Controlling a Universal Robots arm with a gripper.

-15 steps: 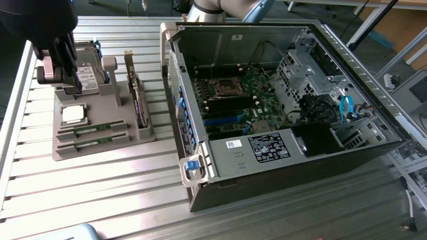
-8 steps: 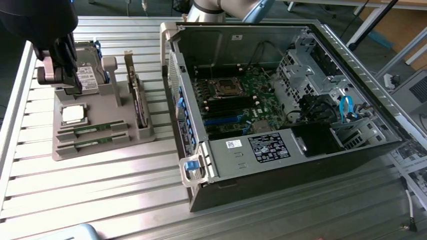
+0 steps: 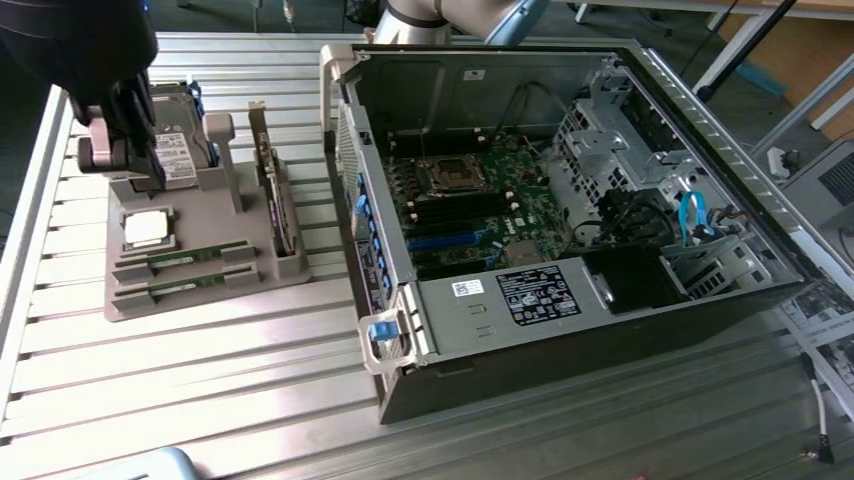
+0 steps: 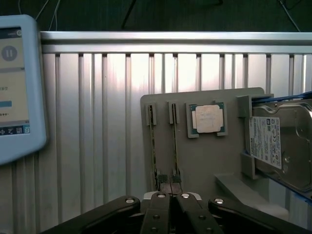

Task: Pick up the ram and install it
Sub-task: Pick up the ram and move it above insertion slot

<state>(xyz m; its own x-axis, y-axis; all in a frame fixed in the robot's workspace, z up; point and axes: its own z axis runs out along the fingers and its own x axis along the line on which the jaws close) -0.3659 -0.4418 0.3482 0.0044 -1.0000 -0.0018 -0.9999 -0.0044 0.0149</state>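
Two ram sticks (image 3: 182, 262) (image 3: 179, 290) lie edge-up in slots of a grey holder tray (image 3: 200, 310) at the exterior view's left. In the wrist view they are two thin green strips (image 4: 152, 146) (image 4: 174, 146) running away from the fingers. My gripper (image 3: 130, 120) hangs above the ram end of the tray, clear of the sticks. Its fingers (image 4: 161, 207) are pressed together, shut, with nothing between them. The open computer case (image 3: 747, 300) lies on its side to the right, with black memory slots (image 3: 461, 212) on its motherboard.
The tray also holds a square silver processor (image 3: 147, 228) (image 4: 208, 118), a hard drive (image 3: 180, 150) (image 4: 282, 146) and an upright dark expansion card (image 3: 276, 200). A pale touchscreen device (image 4: 19, 83) lies on the ribbed metal table (image 3: 200, 400). Cables and drive cages crowd the case's right side.
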